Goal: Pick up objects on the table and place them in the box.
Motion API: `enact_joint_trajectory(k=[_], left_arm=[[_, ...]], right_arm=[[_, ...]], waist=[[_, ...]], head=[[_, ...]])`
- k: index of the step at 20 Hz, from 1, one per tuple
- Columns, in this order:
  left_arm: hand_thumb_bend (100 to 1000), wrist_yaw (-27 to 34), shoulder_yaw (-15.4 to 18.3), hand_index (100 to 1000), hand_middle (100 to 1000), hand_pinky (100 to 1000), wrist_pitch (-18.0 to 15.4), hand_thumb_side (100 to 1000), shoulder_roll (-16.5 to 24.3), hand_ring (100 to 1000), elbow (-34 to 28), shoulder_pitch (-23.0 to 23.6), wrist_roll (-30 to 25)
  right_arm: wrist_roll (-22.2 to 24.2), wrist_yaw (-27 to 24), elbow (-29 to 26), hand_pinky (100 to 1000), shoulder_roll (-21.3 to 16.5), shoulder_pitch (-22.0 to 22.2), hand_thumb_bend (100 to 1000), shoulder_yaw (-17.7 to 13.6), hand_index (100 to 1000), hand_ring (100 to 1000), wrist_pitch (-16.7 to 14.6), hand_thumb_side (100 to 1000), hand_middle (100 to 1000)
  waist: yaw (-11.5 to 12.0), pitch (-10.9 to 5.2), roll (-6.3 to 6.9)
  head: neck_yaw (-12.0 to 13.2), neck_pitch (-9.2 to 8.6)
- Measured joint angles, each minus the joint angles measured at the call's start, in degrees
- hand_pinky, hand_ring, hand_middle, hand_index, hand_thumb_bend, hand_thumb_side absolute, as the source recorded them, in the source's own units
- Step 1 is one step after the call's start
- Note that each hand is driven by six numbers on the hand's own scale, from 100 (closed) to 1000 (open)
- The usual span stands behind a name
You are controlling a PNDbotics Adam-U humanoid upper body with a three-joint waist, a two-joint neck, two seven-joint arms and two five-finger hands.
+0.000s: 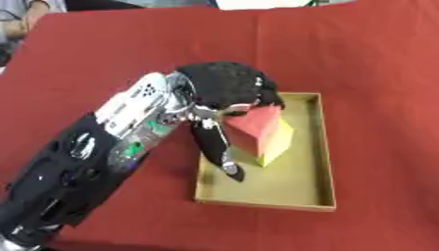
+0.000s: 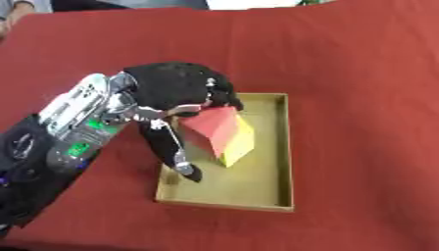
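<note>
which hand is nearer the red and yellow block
Left. The left hand is on the block, fingers curled over its top and thumb reaching down its side, open around it in the box. The right hand shows in neither view.

Light is even and fairly bright across the red counter [image 1: 360, 59], with no hard glare on the cloth. Both views are soft throughout, with blocky smearing along edges. The left hand [image 2: 176, 86] reads as a dark mass with little detail; silver parts of its arm in the left of the frame catch small pale highlights. A faint, diffuse shadow lies under the hand and inside the box [image 1: 326, 147] along its left wall. The upper edge of the frame is washed pale and blurred.
</note>
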Motion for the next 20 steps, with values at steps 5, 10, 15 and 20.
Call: enact_joint_trajectory(k=[5, 10, 15, 20], left_arm=[[798, -0.3, 1.2, 917, 804, 896, -0.1, 488, 0.0, 939, -2.1, 0.0, -0.6], [737, 0.6, 3.5, 912, 798, 896, 0.9, 460, 0.0, 930, -5.9, 0.0, -0.1], [675, 3.0, 6.6, 900, 783, 889, 2.6, 441, 0.0, 914, -10.2, -0.1, 1.4], [567, 6.4, 9.1, 884, 765, 885, 4.5, 421, 0.0, 893, -12.8, -0.1, 3.3]], right_arm=[[0.0, 0.0, 0.0, 727, 0.0, 0.4, 121, 0.0, 823, 782, 0.1, 969, 614], [0.1, 0.0, -0.1, 727, 0.4, 0.9, 124, -0.3, 823, 783, 0.3, 969, 615], [0.1, 0.0, -0.4, 726, 0.6, 1.1, 125, -0.3, 823, 783, 0.5, 970, 615], [0.2, 0.0, -0.6, 726, 0.7, 1.5, 126, -0.5, 822, 783, 0.7, 967, 616]], waist=[[0.3, -0.46, 0.08], [0.6, -1.1, 0.11], [0.9, -1.66, 0.09], [1.0, -1.92, 0.07]], head=[[0.1, 0.0], [0.1, 0.0], [0.1, -0.04], [-0.1, -0.06]])
